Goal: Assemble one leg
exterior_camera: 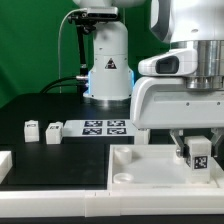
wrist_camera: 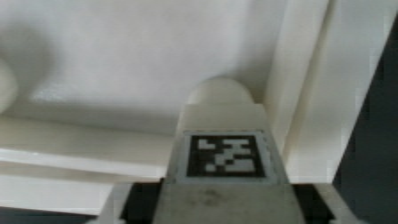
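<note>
Wrist view: tagged leg [wrist_camera: 226, 130] clamped between two dark fingers [wrist_camera: 146, 200] at lower centre of frame, end at white panel's rounded corner socket.
Panel: large, white, lower right of exterior view [exterior_camera: 150, 165], raised rim, filling foreground.
Tool: lower right of exterior view [exterior_camera: 197, 153], closed on leg [exterior_camera: 199, 152], tag facing camera, held at panel's near right corner socket.
Arm: bulky white housing [exterior_camera: 185, 90] directly above tool, right half of frame.
Loose legs: two small white tagged blocks [exterior_camera: 31, 129] and [exterior_camera: 53, 131], left of centre on black desk [exterior_camera: 60, 110].
Marker board: flat white strip [exterior_camera: 104, 127], centre, beyond panel, four black tags.
Base: white column [exterior_camera: 108, 65], upper centre, farthest back.
</note>
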Controlling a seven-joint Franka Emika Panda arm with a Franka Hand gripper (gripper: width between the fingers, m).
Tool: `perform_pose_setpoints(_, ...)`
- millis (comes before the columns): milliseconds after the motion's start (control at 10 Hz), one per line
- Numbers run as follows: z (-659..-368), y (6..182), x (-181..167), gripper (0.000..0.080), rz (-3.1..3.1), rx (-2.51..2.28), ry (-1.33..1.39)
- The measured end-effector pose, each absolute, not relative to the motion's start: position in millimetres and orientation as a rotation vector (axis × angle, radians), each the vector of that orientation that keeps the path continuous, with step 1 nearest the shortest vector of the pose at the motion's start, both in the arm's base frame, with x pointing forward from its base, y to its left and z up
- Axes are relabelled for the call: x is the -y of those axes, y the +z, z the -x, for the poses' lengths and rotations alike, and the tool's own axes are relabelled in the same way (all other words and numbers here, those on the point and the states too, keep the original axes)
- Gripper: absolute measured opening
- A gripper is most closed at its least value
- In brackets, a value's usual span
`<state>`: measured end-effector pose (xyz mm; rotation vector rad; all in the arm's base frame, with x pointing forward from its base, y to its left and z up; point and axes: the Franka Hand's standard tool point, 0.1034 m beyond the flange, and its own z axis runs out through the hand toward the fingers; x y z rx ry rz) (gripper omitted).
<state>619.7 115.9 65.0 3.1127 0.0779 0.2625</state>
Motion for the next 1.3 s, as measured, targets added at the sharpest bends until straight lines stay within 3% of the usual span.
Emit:
perform_pose_setpoints(400,-616,64.2,-107,0.0292,-3.012,0.859,0.299)
perform_pose_setpoints(800,-612,63.9,-80,0.0305,-2.784,1.355,0.315)
perform_pose_setpoints(900,-611,64.0,-77,0.0340,-2.743,1.436,0.314)
perform_pose_setpoints(1000,-611,64.1,-78,0.0476,-2.758,1.404,0.316)
perform_pose_setpoints(1100,-611,64.0,-78,0.0476,-2.759,1.402,0.315)
perform_pose_setpoints(1200,-611,64.0,-78,0.0610,-2.760,1.402,0.315)
perform_pose_setpoints(1300,-611,64.0,-78,0.0637,-2.760,1.402,0.315)
